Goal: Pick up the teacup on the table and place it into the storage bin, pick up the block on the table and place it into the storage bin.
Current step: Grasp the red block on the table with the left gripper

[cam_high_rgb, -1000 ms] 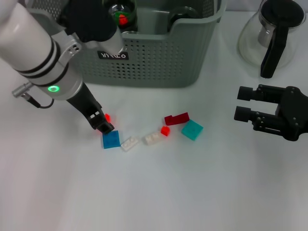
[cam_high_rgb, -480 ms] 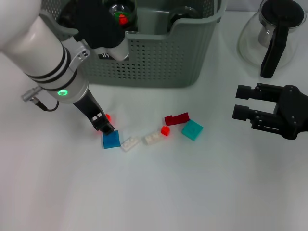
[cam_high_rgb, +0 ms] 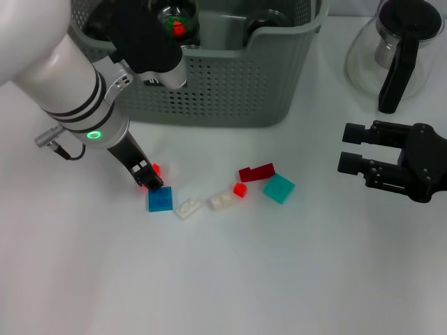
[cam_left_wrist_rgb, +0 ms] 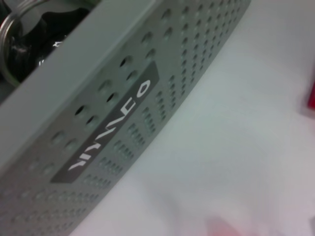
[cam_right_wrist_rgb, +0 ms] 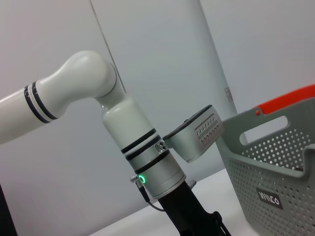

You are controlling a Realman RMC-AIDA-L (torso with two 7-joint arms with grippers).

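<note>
Clearly our left gripper sits low on the counter, touching the blue block's far edge; we cannot tell its finger state. Our right gripper, spread, idles well apart, the storage bin behind.

Storage bin, grey-green, perforated wall: one small dark label with white lettering, seen tilted and blurred in the left wrist view. The same label in the right wrist view appears to read "WIXCO" or similar; exact letters uncertain. No other text legible.
</note>
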